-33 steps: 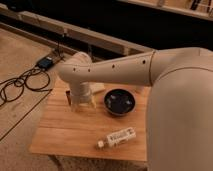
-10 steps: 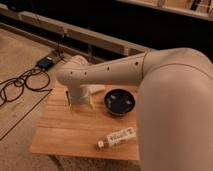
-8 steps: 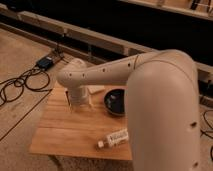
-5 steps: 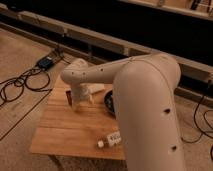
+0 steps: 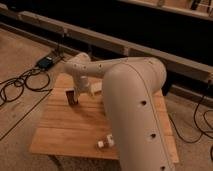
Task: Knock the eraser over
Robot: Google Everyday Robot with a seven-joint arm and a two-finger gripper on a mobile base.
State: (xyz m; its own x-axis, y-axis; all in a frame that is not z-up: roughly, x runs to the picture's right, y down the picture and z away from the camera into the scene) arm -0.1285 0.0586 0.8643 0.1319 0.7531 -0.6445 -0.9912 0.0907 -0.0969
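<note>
The eraser (image 5: 72, 97) is a small dark block standing upright on the left part of the wooden table (image 5: 70, 130). My gripper (image 5: 82, 94) hangs down from the white wrist (image 5: 79, 69) just to the right of the eraser, very close to it. I cannot tell whether they touch. My bulky white arm (image 5: 135, 110) crosses the right half of the view.
A pale flat slab (image 5: 96, 89) lies behind the gripper. The cap end of a white bottle (image 5: 104, 143) shows at the table's front; the arm hides the rest and the black bowl. Cables and a power box (image 5: 46, 62) lie on the floor to the left.
My arm's elbow has swung forward and left, now covering the bowl and most of the bottle. The gripper has moved down toward the eraser, which still stands upright.
</note>
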